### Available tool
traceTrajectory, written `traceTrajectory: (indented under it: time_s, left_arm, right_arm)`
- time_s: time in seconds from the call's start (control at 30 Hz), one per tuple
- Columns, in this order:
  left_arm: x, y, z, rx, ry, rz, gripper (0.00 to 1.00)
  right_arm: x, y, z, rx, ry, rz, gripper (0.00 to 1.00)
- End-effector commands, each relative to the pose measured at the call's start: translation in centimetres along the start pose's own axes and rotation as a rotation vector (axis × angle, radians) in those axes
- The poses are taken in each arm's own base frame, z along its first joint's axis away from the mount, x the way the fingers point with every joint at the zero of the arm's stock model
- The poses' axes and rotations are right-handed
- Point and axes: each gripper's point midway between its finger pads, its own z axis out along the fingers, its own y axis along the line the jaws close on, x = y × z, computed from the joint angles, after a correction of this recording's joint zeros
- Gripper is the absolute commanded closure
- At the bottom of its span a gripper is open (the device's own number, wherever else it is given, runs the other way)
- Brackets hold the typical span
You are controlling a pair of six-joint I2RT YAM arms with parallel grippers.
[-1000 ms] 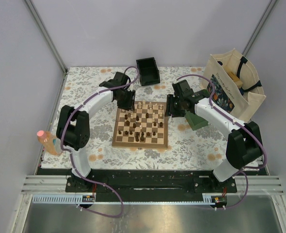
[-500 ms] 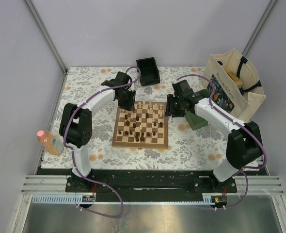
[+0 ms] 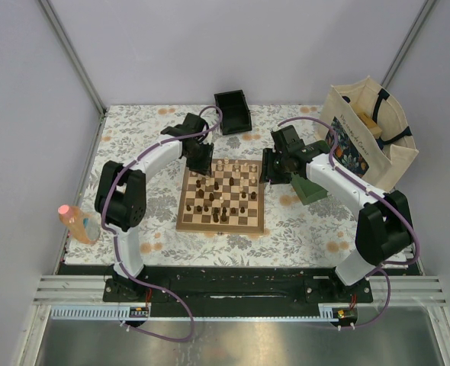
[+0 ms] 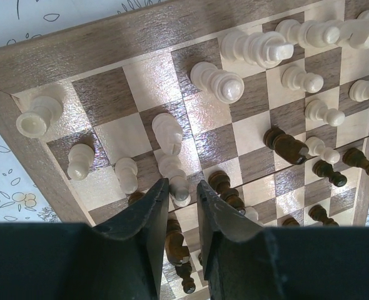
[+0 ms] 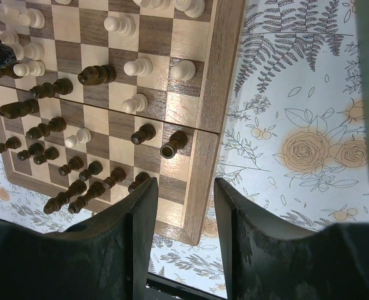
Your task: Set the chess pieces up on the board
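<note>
The board (image 3: 220, 227) lies between both arms, with cream and dark chess pieces (image 3: 223, 191) scattered across it. Cream pieces (image 4: 259, 47) crowd its far rows. My left gripper (image 3: 201, 162) hangs over the board's far left corner. In the left wrist view, my left gripper (image 4: 182, 186) is open by a narrow gap, with the top of a cream piece (image 4: 174, 172) between its tips. A dark piece (image 4: 175, 240) stands below, between the fingers. My right gripper (image 5: 185, 184) is open and holds nothing. It hovers over the board's border (image 5: 219, 75) near a dark rook (image 5: 172, 145).
A small black box (image 3: 233, 112) sits behind the board. A canvas tote bag (image 3: 366, 133) stands at the far right, and a dark green object (image 3: 310, 191) lies beside the board's right edge. A pink-capped bottle (image 3: 76, 223) stands at the left table edge.
My left gripper's fingers have drawn closer together around the cream piece, and the left arm has shifted slightly. The right arm has not moved.
</note>
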Motion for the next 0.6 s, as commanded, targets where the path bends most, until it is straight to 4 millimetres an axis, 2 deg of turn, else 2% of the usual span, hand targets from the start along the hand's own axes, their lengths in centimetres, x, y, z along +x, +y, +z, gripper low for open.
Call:
traceTrajectory:
  time_s: [0.0, 0.57]
  left_arm:
    - [-1.34, -0.37, -0.52, -0.005, -0.034, 0.026, 0.72]
    - [-1.02, -0.25, -0.23, -0.022, -0.01, 0.043, 0.73]
  right_arm:
    - [-1.39, 0.92, -0.08, -0.037, -0.034, 0.005, 0.51]
    - [-1.29, 0.93, 0.19, -0.038, -0.027, 0.004, 0.51]
